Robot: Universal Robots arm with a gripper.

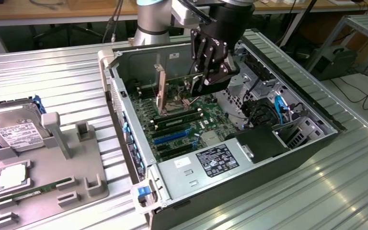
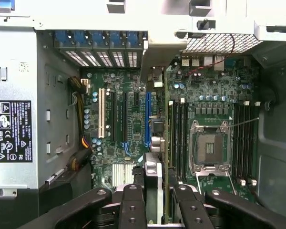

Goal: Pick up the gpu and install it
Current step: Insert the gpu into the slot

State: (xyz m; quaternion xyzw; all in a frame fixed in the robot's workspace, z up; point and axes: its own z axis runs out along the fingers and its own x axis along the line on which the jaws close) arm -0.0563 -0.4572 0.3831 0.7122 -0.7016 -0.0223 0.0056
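The gpu hangs upright inside the open computer case, its tan metal bracket toward the exterior view's left and its green board running to the gripper. My gripper is shut on the board's top edge, a little above the motherboard. In the wrist view the gpu shows edge-on between the black fingers, lined up roughly over the blue slot. I cannot tell whether the card's lower edge touches the slot.
A power supply fills the near end of the case. The CPU socket and memory slots lie beside the card. On the exterior view's left, a grey fixture holds a hard drive and a green memory stick.
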